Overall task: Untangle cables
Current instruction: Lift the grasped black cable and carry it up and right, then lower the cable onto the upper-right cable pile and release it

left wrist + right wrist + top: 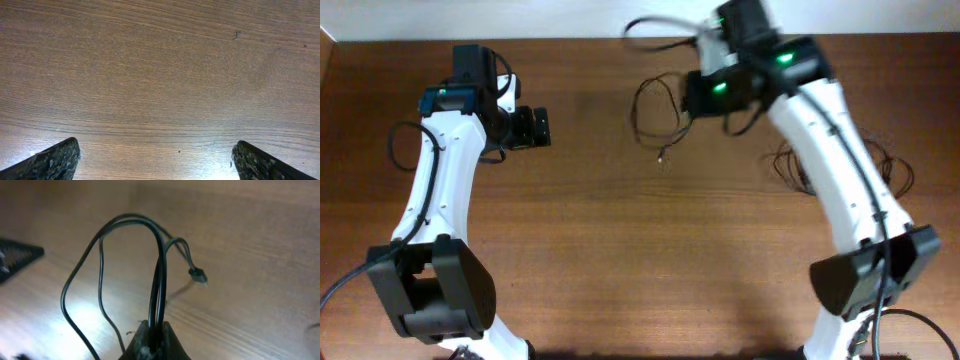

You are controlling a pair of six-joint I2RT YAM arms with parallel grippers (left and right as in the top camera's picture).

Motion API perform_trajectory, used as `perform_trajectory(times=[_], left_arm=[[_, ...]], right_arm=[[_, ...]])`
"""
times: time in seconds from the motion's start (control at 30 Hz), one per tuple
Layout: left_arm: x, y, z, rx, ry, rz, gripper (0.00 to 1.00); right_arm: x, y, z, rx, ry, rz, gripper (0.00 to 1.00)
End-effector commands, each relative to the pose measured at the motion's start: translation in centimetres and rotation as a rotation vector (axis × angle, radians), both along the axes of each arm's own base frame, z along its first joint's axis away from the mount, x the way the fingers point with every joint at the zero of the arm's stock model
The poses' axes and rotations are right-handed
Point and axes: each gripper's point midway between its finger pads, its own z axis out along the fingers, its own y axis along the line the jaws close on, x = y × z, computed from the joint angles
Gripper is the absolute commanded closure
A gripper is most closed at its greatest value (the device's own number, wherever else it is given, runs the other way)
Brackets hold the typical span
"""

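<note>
My right gripper [154, 330] is shut on two strands of a thin black cable [131, 220], which arches up in a loop above the jaws. One small plug end [197, 274] hangs free to the right of the loop. From overhead, the right gripper [688, 100] is at the far middle of the table, with that cable loop [653, 108] trailing left and down to a plug end [662, 157]. More cables [790, 165] lie tangled on the right, partly hidden behind the right arm. My left gripper [156, 145] is open over bare wood at the far left [532, 127], well away from the cables.
The wooden table [620, 250] runs to a pale wall at the back. A dark cord [655, 25] curves at the far edge near the right wrist. A thick black cable [395, 140] hangs beside the left arm. Both arm bases stand at the near edge.
</note>
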Motion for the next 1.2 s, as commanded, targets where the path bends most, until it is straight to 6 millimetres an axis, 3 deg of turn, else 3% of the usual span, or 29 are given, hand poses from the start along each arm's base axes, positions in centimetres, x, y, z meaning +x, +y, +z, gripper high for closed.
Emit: perform_trajectory(times=[0.0, 0.07, 0.1, 0.17, 0.23, 0.3, 0.37, 0.47, 0.53, 0.57, 0.6, 0.8, 0.87, 1.03, 1.1, 1.17], left_arm=[[0.0, 0.0, 0.2, -0.006, -0.004, 0.009, 0.01], [0.0, 0.0, 0.2, -0.006, -0.004, 0.009, 0.01], [0.0, 0.0, 0.2, -0.006, -0.004, 0.009, 0.01], [0.0, 0.0, 0.2, -0.006, -0.004, 0.009, 0.01], [0.0, 0.0, 0.2, -0.006, -0.004, 0.009, 0.01], [0.0, 0.0, 0.2, -0.006, -0.004, 0.009, 0.01], [0.0, 0.0, 0.2, -0.006, -0.004, 0.009, 0.01], [0.0, 0.0, 0.2, -0.006, -0.004, 0.009, 0.01], [0.0, 0.0, 0.2, -0.006, -0.004, 0.009, 0.01], [0.0, 0.0, 0.2, -0.006, -0.004, 0.009, 0.01], [0.0, 0.0, 0.2, -0.006, -0.004, 0.009, 0.01], [0.0, 0.0, 0.2, -0.006, -0.004, 0.009, 0.01], [0.0, 0.0, 0.2, -0.006, -0.004, 0.009, 0.01], [0.0, 0.0, 0.2, -0.006, -0.004, 0.009, 0.01], [0.0, 0.0, 0.2, -0.006, -0.004, 0.009, 0.01], [0.0, 0.0, 0.2, -0.006, -0.004, 0.009, 0.01]], right_arm=[[1.8, -5.2, 0.4, 0.096, 0.033, -0.089, 0.96], [2.8, -11.5, -1.6, -0.015, 0.059, -0.244, 0.96], [2.6, -13.4, -2.6, -0.038, 0.088, -0.286, 0.96], [2.3, -15.9, -4.5, -0.061, 0.139, -0.341, 0.96], [1.8, -19.7, -7.2, -0.120, 0.200, -0.427, 0.96], [1.5, -21.5, -8.5, -0.120, 0.228, -0.465, 0.96], [0.7, -24.5, -10.0, -0.130, 0.271, -0.539, 0.96], [-1.8, -28.4, -12.7, -0.126, 0.371, -0.644, 0.93], [-2.4, -29.0, -13.2, -0.124, 0.390, -0.660, 0.54], [-2.6, -29.3, -13.5, -0.123, 0.400, -0.668, 0.22], [-2.6, -29.4, -13.6, -0.123, 0.397, -0.670, 0.02], [-1.9, -30.2, -13.5, -0.153, 0.358, -0.685, 0.02], [-1.0, -33.7, -13.4, -0.321, 0.278, -0.758, 0.01], [-0.8, -37.9, -12.5, -0.531, 0.203, -0.857, 0.01], [-1.6, -40.4, -11.6, -0.681, 0.187, -0.918, 0.01], [-1.1, -40.8, -11.3, -0.710, 0.158, -0.894, 0.02]])
